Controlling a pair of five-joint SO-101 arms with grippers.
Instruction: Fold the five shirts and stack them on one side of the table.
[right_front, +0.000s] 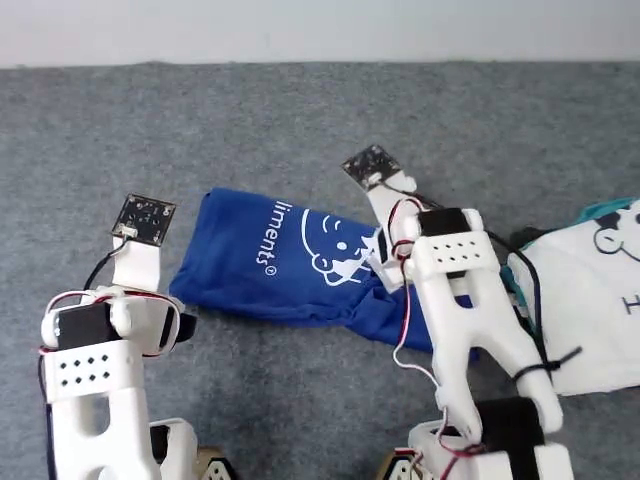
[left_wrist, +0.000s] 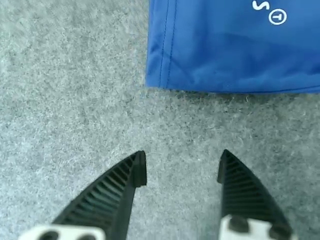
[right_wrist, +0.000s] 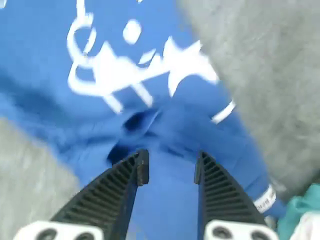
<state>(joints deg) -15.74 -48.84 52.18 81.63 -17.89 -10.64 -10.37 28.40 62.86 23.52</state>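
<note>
While the blue fabric shirt (right_front: 270, 260) lies as a long, rumpled bundle slanting across the middle of the grey carpet-like table cover (right_front: 300, 120), you have an arm at each end of it. Your left gripper (left_wrist: 182, 170) hangs over bare cover just beside the shirt's stitched corner, apart from the cloth, with its black ribbed jaws spread wide and nothing between them. Your right gripper (right_wrist: 170, 167) is at the other end, directly over the blue cloth, with its jaws parted and nothing pinched. Whether the tips touch the fabric cannot be told. On writing, the shirt's upper face carries a line of white lettering (right_front: 272, 232) running across its width, ending in a small circled mark (left_wrist: 278, 16) that the left wrist view catches near the hem. Beside the lettering is a white line-drawn cartoon figure (right_front: 335, 250), which sits just ahead of the right jaws in the right wrist view. A small white sewn-in label (right_wrist: 264, 200) with tiny print too small to make out sticks out at the blue shirt's edge near the right gripper. At the table's right edge lies a white shirt with a dark outline drawing (right_front: 590, 320), and a teal garment (right_front: 600, 210) peeks out from beneath it.
</note>
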